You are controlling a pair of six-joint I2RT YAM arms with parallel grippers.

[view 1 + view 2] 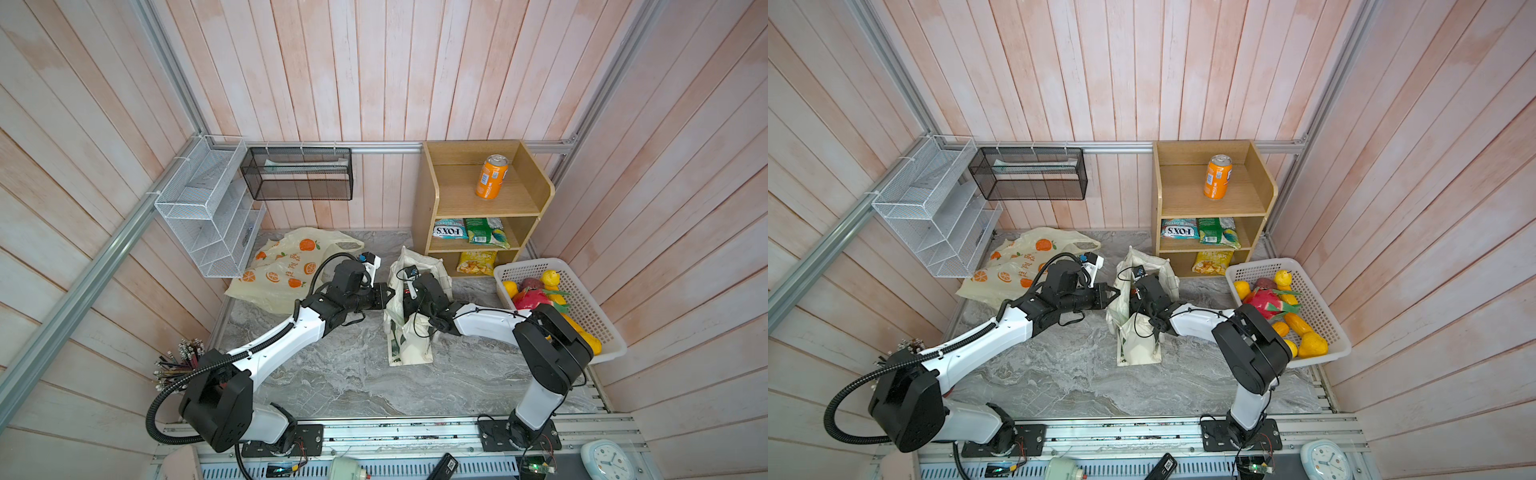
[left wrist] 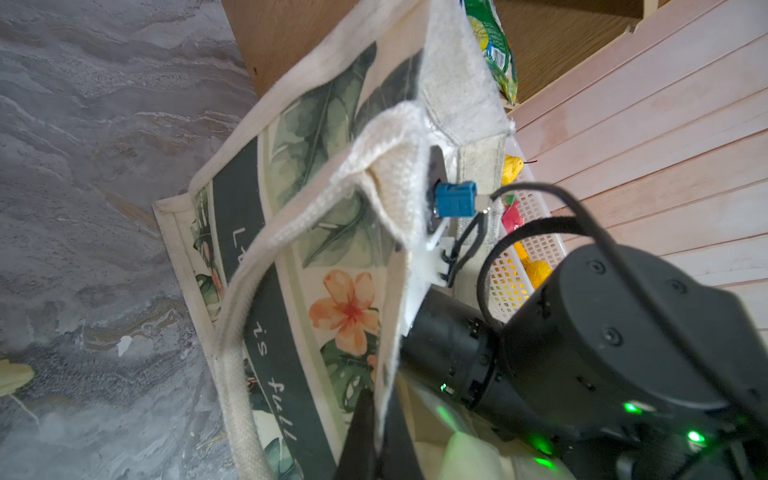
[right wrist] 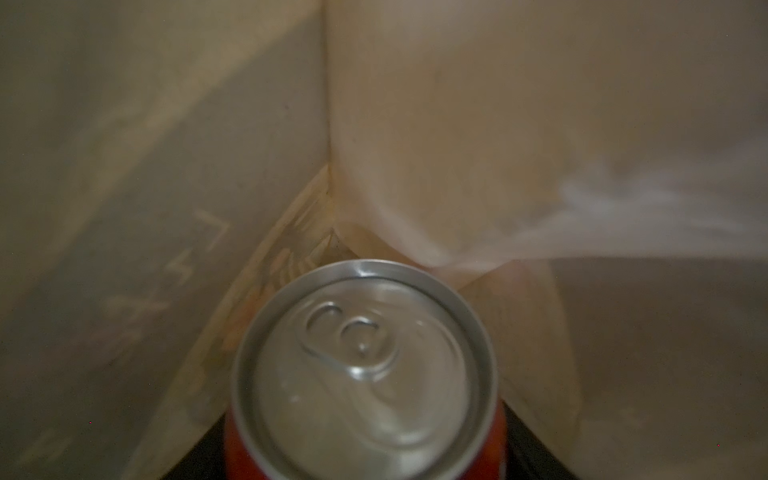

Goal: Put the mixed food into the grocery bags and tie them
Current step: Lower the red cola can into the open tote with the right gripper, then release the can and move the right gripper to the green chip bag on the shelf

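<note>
A boxy cream canvas tote printed with leaves and white lettering stands mid-table. My left gripper is shut on the tote's rim, with the cloth edge pinched between its dark fingers. My right gripper reaches down inside the tote, its fingers against both sides of a red cola can; no gap shows. The can is upright, low between the tote's inner walls. A cream plastic carrier with orange fruits lies crumpled at the back left.
A wooden shelf at the back right carries an orange can, a green snack packet and other packets. A white basket of yellow and orange toy fruits sits right of the right arm. Wire racks hang at the left wall.
</note>
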